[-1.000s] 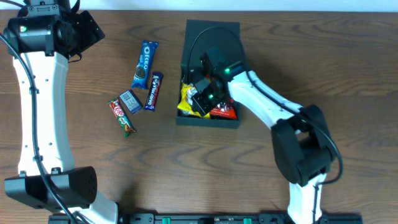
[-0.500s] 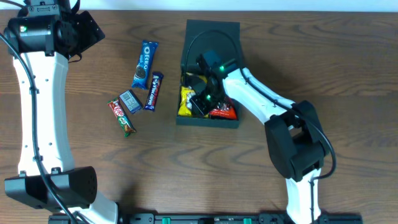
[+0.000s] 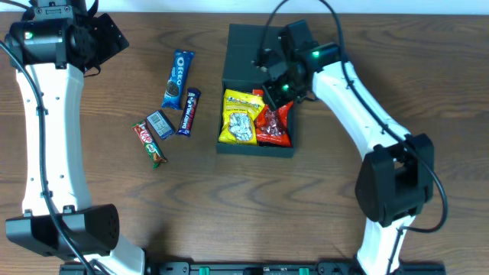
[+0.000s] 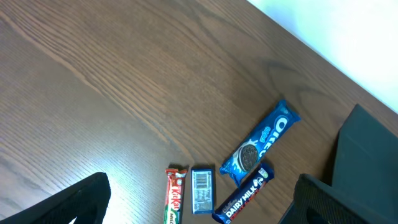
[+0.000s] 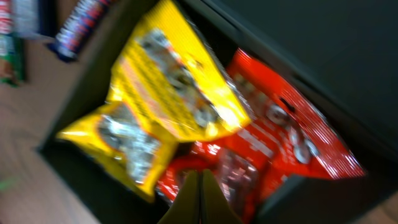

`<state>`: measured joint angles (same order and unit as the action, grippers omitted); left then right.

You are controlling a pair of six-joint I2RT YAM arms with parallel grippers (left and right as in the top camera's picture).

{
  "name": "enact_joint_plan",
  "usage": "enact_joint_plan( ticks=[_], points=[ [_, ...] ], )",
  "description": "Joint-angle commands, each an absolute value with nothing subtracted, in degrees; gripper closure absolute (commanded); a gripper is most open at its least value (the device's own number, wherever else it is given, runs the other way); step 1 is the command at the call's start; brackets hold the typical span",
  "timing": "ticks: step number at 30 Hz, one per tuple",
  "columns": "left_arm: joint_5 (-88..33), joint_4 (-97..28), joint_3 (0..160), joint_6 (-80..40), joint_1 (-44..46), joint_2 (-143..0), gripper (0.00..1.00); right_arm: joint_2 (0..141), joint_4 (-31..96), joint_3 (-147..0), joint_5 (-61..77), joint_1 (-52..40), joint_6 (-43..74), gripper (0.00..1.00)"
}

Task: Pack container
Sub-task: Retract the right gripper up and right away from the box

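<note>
The container [image 3: 229, 150] is a dark box, open, with its flap lid [image 3: 248, 50] laid back at the far side. Inside lie a yellow snack packet [image 3: 238, 118] and a red one [image 3: 276, 126], side by side. My right gripper [image 3: 272, 82] hovers over the box's back edge near the lid. In the right wrist view its fingers [image 5: 200, 199] are pressed together with nothing between them, above the red packet [image 5: 280, 143] and the yellow packet [image 5: 161, 93]. My left gripper [image 3: 105, 38] hangs wide open at the far left, holding nothing.
Several snacks lie on the wood left of the box: a blue Oreo pack [image 3: 178, 79], a Dairy Milk bar [image 3: 189, 111], a small blue packet [image 3: 160, 124] and a KitKat [image 3: 150, 143]. The left wrist view shows the same group, with the Dairy Milk bar closest to the box.
My right gripper has lifted out of the box and drawn back toward the lid, still shut. The yellow packet now lies uncovered in the box. The left arm has not moved.
</note>
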<state>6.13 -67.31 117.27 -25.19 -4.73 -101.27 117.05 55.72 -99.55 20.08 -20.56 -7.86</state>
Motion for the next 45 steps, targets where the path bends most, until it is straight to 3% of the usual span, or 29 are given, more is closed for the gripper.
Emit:
enact_joint_plan(
  ticks=[1, 20, 34, 35, 37, 38, 40, 42, 45],
  points=[
    [5.91, -67.40, 117.03, -24.21, -4.84, -102.02, 0.05, 119.24, 55.57, -97.08, 19.27, -20.99, -7.14, 0.99],
    [5.93, -67.44, 117.03, -24.21, -4.84, -102.04, 0.05, 128.53, 53.65, -95.79, 14.52, -21.63, -4.75, 0.99],
    [5.26, -67.11, 117.01, -22.20, -4.47, -105.23, 0.05, 113.78, 55.05, -106.24, 19.07, -18.37, -4.99, 0.99],
    [4.19, -66.81, 117.01, -20.10, -4.27, -105.58, 0.05, 112.33, 54.85, -106.39, 19.07, -17.65, -4.99, 0.90],
    [0.51, -65.65, 117.01, -14.22, -3.29, -107.15, 0.05, 109.36, 54.22, -106.41, 19.05, -15.77, -4.99, 0.41],
    [-1.67, -64.69, 117.01, -10.17, -2.48, -108.14, 0.05, 107.72, 53.98, -106.41, 19.07, -14.46, -5.30, 0.34],
    [-4.03, -63.05, 117.01, -3.42, -0.86, -109.93, 0.05, 105.73, 53.69, -106.41, 19.05, -12.43, -5.48, 0.07],
    [-4.51, -61.32, 117.01, 2.42, 1.13, -112.29, 0.05, 104.05, 53.74, -106.41, 19.07, -10.24, -5.43, 0.01],
    [-4.47, -59.09, 117.01, 7.14, 3.25, -116.01, 0.05, 102.63, 53.82, -106.39, 19.07, -7.77, -5.45, 0.01]
  ],
)
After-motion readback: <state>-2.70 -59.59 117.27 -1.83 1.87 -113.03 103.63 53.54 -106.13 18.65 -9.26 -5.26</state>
